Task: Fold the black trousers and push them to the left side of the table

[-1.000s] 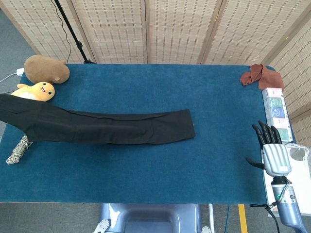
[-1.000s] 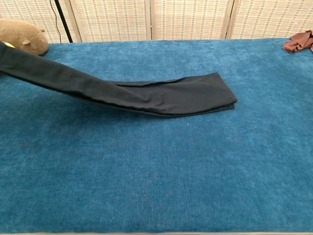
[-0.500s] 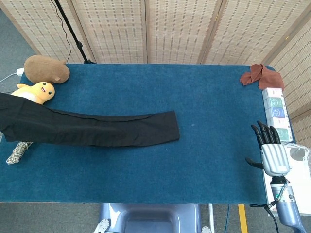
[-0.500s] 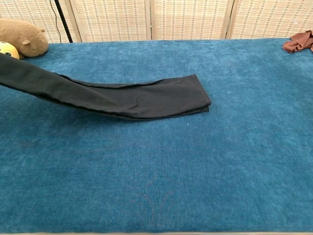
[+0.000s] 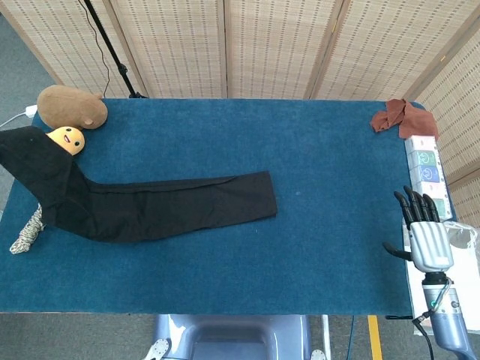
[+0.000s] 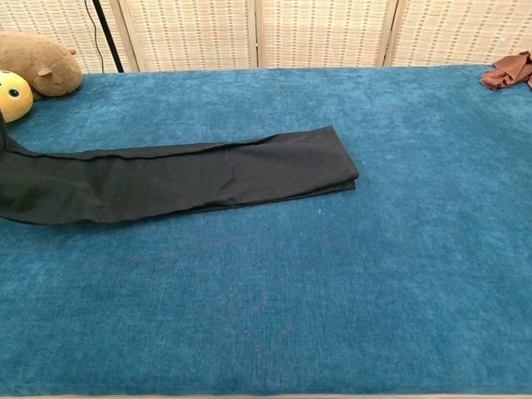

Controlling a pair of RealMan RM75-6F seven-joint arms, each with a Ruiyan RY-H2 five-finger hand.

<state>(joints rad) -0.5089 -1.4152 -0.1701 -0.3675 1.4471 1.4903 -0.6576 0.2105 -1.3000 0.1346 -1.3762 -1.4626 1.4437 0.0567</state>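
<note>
The black trousers (image 5: pixel 172 206) lie as one long doubled strip across the left half of the blue table (image 5: pixel 330 172). Their free end (image 6: pixel 332 162) rests flat near the table's middle. Their left end (image 5: pixel 34 157) rises in a peak at the table's left edge, partly covering the yellow plush toy (image 5: pixel 67 139). What lifts it is hidden by the cloth, and no left hand shows in either view. My right hand (image 5: pixel 424 232) hangs off the table's right edge, fingers straight and apart, holding nothing.
A brown plush toy (image 5: pixel 71 107) sits at the far left corner, with a rope bundle (image 5: pixel 28 231) at the left edge below the trousers. A reddish cloth (image 5: pixel 397 116) lies at the far right corner, and a white box row (image 5: pixel 427 169) runs along the right edge.
The trousers slid left across the table, then their long middle settled flat on the cloth. The left end now stands up over the yellow toy. My right hand barely moved.
</note>
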